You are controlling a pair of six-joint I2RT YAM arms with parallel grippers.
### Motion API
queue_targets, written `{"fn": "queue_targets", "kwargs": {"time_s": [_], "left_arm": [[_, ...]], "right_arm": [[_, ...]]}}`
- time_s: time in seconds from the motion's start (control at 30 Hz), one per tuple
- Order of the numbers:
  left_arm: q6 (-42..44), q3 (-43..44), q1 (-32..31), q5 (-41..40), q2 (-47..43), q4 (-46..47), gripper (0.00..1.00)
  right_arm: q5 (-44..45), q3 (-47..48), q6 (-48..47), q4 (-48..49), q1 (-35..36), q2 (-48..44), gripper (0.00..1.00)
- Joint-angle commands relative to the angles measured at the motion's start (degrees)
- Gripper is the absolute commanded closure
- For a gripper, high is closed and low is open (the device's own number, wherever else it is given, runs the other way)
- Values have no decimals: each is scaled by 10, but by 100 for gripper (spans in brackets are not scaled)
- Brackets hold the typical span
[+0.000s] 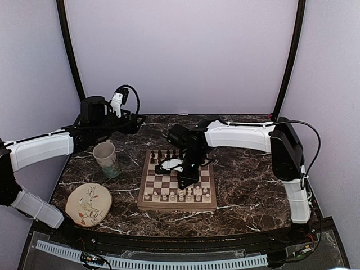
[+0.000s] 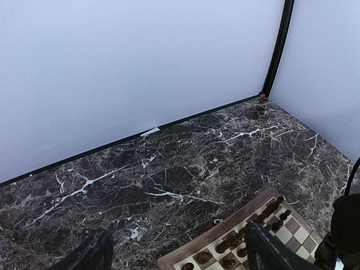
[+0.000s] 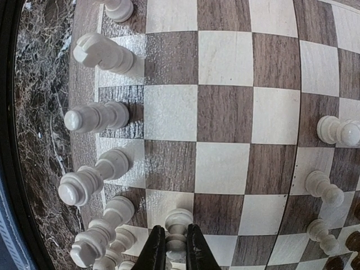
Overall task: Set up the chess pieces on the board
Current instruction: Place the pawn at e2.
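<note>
Right wrist: right gripper [image 3: 176, 229] opening around white pawn [image 3: 178, 217], over board [image 3: 225, 112].

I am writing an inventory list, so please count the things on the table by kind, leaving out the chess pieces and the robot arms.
Mug: 1
Plate: 1
Chessboard: 1
Total: 3
</note>
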Motion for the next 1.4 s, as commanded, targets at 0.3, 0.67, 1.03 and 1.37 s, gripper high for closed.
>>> {"fn": "queue_targets", "kwargs": {"time_s": [0.3, 0.67, 1.03, 1.37], "left_arm": [[7, 3, 2, 3, -8, 1, 17], [6, 3, 1, 7, -5, 2, 17], [6, 4, 2, 8, -6, 2, 18], [6, 3, 2, 11, -5, 3, 18]], "right_arm": [[-4, 7, -9, -18, 12, 15, 88], [-6, 3, -4, -11, 14, 15, 82], [-8, 21, 1, -14, 16, 19, 81], [-34, 50, -4, -39, 12, -6, 77]]}}
